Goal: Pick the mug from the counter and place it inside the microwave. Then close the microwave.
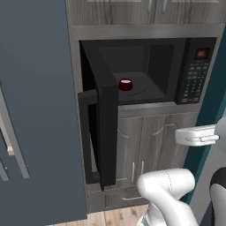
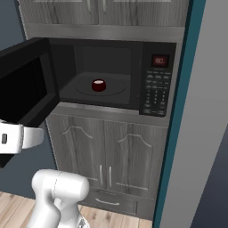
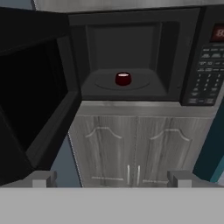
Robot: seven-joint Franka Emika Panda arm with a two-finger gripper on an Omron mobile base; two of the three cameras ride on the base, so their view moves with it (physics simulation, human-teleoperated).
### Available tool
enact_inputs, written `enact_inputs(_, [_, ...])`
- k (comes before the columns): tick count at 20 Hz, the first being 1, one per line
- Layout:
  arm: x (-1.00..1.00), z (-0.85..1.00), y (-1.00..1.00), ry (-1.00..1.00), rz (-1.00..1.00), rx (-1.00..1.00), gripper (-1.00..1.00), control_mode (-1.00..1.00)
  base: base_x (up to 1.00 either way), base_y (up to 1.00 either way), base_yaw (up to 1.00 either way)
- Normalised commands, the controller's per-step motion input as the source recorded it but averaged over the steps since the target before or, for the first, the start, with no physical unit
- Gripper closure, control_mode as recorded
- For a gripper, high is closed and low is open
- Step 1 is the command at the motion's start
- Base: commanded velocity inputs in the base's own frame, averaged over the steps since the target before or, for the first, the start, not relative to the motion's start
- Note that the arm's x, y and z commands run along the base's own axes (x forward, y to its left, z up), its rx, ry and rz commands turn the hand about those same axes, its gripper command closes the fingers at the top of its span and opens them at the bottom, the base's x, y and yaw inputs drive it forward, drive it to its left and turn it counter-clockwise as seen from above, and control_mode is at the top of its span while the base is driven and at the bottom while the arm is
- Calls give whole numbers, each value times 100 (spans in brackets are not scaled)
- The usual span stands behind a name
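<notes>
Well apart from the wide-open, empty end effector, the mug sits inside the microwave.

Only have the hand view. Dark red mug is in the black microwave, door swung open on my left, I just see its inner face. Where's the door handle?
Observer: Left base view: the vertical black bar handle is on the outer face of the black glass microwave door, on the side facing the blue-grey wall panel.
Operator: Where's the arm relative to the door?
Observer: The arm's white wrist link hangs right of the door's free edge, lower than the cavity floor, in front of the grey wood-grain cabinet doors.
</notes>
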Motion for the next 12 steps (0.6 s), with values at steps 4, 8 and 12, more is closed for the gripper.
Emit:
enact_inputs(4, [-22, 0, 0, -1, 0, -3, -100, -100, 0, 0, 0])
enact_inputs(8, [-28, 0, 0, -5, 0, -2, -100, -100, 0, 0, 0])
enact_inputs(12, [-17, 0, 0, -9, 0, -1, -100, -100, 0, 0, 0])
